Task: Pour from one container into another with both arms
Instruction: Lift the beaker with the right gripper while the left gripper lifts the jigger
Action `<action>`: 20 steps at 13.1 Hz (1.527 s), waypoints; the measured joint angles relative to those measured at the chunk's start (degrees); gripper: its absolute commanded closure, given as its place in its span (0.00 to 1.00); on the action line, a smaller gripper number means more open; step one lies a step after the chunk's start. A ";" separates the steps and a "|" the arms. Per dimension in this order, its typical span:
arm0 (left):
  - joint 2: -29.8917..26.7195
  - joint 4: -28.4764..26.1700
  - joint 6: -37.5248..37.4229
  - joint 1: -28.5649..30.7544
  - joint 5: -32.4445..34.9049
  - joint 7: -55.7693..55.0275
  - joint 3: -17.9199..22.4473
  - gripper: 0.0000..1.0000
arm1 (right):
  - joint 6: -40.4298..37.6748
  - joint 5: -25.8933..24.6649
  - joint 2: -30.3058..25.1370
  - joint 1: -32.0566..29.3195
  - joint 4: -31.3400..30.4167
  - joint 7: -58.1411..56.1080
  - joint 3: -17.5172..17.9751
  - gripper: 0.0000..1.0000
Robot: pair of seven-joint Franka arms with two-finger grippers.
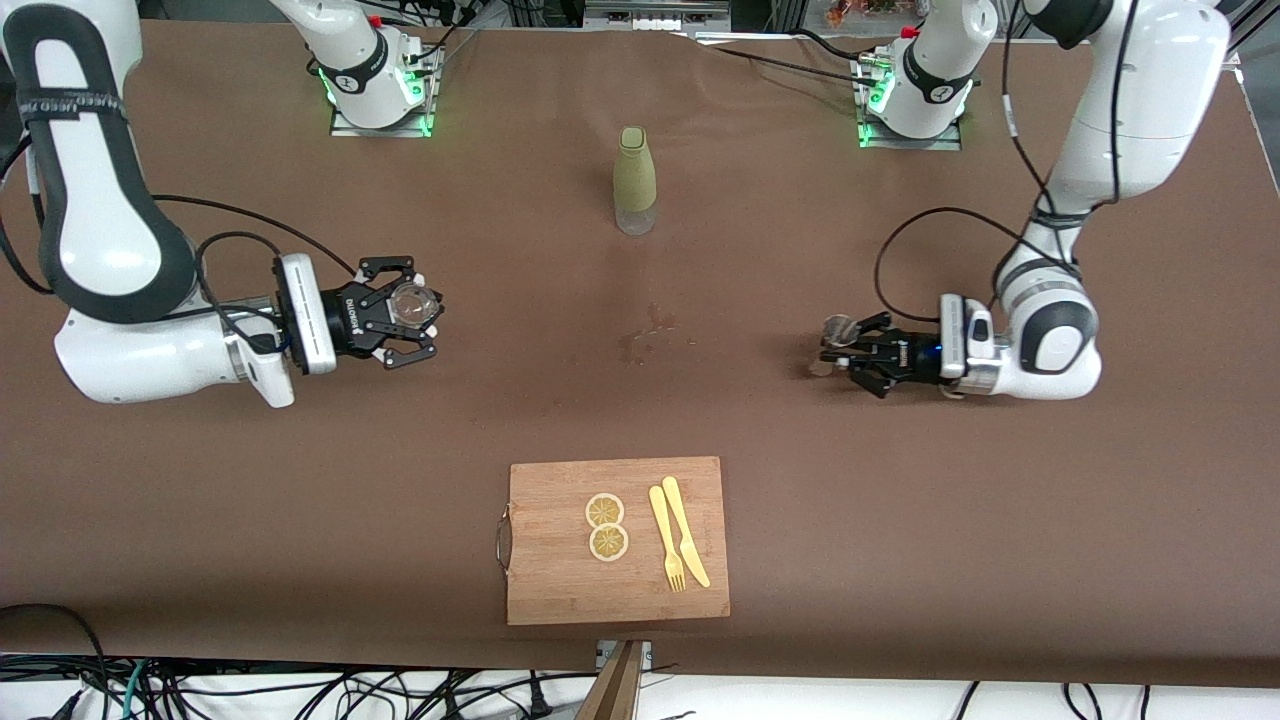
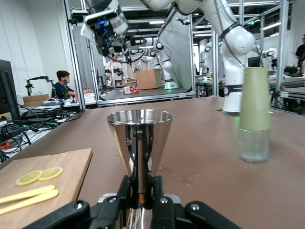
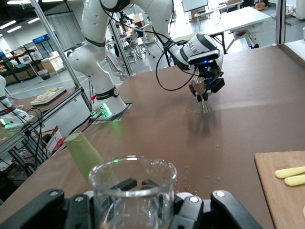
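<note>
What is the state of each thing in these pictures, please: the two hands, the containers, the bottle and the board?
Left hand: shut on the metal jigger, held upright.
Right hand: shut on the clear glass cup, upright.
Green bottle: standing, capped, untouched.
Cutting board: flat, carrying two lemon slices, a yellow fork and knife.
Table: small wet marks at its middle.

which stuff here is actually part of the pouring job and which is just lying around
Part of the job:
- left gripper, shut on the metal jigger
- right gripper, shut on the clear glass beaker

Just lying about:
- green-sleeved bottle, standing between the arm bases
- cutting board
- two lemon slices
- yellow fork
- yellow knife
</note>
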 measured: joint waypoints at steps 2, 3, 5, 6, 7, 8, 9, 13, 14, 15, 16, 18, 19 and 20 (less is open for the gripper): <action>0.02 -0.03 2.63 -3.98 -5.77 -0.33 -0.37 1.00 | 2.57 -1.26 -1.16 0.09 -0.07 1.98 2.26 1.00; 0.03 -0.05 4.23 -6.12 -8.99 -0.46 -0.52 1.00 | 3.51 -2.43 -1.51 0.11 -0.10 2.99 3.29 1.00; 0.06 -0.07 7.88 -10.72 -15.61 -0.68 -0.65 1.00 | 5.36 -4.10 -1.89 0.13 -0.22 4.70 5.13 1.00; 0.11 -0.08 9.82 -12.91 -18.70 -0.81 -0.68 1.00 | 6.68 -4.35 -1.91 0.16 -0.28 5.32 6.00 1.00; 0.26 -0.11 11.68 -14.81 -21.55 -1.23 -0.72 1.00 | 8.07 -4.54 -1.91 0.17 -0.40 6.01 6.90 1.00; 0.50 -0.17 13.13 -16.39 -24.26 -1.88 -0.78 1.00 | 9.36 -5.09 -1.91 0.19 -0.53 6.79 7.88 1.00; 0.72 -0.21 14.66 -17.85 -27.08 -2.52 -0.99 1.00 | 10.53 -5.83 -1.93 0.21 -0.73 7.50 8.92 1.00; 0.87 -0.07 21.71 -23.81 -39.67 -4.58 -3.41 1.00 | 14.72 -6.84 -2.70 0.28 -2.92 8.58 11.41 1.00; 0.87 -0.05 22.75 -26.39 -42.66 -5.01 -3.36 1.00 | 15.23 -7.01 -2.75 0.30 -3.27 8.58 11.77 1.00; 0.87 0.02 23.84 -29.38 -45.49 -5.28 -2.75 1.00 | 15.55 -7.42 -2.75 0.37 -3.49 8.58 11.96 1.00; 0.86 0.17 24.53 -32.80 -48.21 -5.58 -0.98 1.00 | 16.01 -8.38 -2.75 0.50 -3.72 8.63 12.03 1.00; 0.82 0.44 24.77 -39.41 -52.71 -6.89 3.55 1.00 | 16.76 -10.67 -2.75 0.87 -4.43 9.10 12.09 1.00; 0.81 0.50 24.79 -42.24 -54.36 -7.63 5.62 1.00 | 17.48 -11.60 -2.75 1.04 -5.15 9.40 12.36 1.00; 0.81 0.50 24.82 -45.06 -56.15 -8.20 7.76 1.00 | 18.74 -12.56 -2.75 1.23 -6.11 9.76 12.84 1.00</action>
